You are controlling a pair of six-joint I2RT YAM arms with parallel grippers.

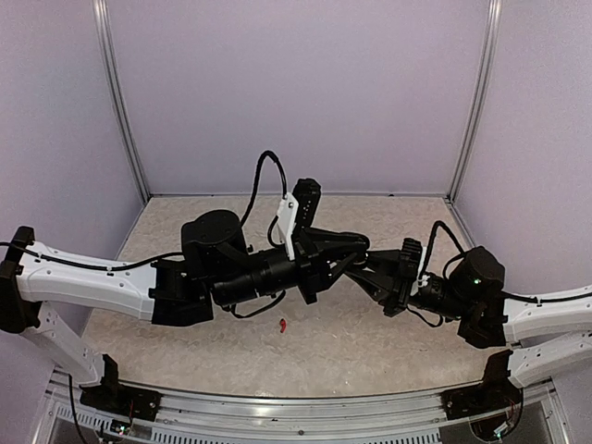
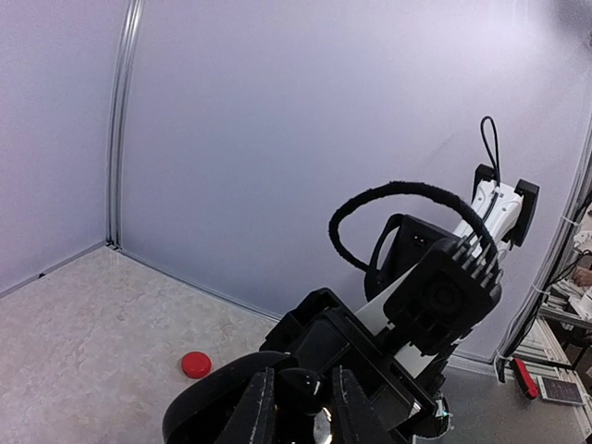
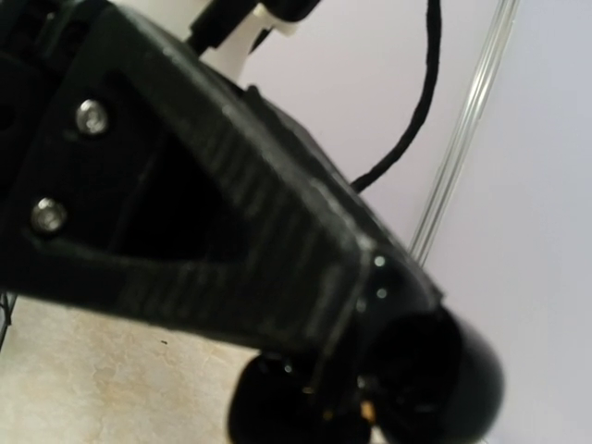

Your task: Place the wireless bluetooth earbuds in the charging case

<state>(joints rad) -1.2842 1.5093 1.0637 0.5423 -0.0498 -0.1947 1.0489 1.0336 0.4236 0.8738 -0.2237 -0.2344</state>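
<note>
My left gripper (image 1: 359,252) and right gripper (image 1: 375,270) meet tip to tip above the middle of the table. In the left wrist view the left gripper (image 2: 301,407) is part open. In the right wrist view an open black charging case (image 3: 277,407) with gold contacts sits at the bottom, where the right jaws are. The left gripper's black finger (image 3: 231,240) crosses in front of it, and the right fingers are mostly hidden. A tiny red earbud (image 1: 281,325) lies on the table under the left arm. No white earbud shows.
A flat red round piece (image 2: 195,364) lies on the speckled table (image 1: 370,342) toward the front. The right arm's camera mount (image 2: 444,296) and its looped cable stand close in front of the left gripper. Walls enclose the table on three sides.
</note>
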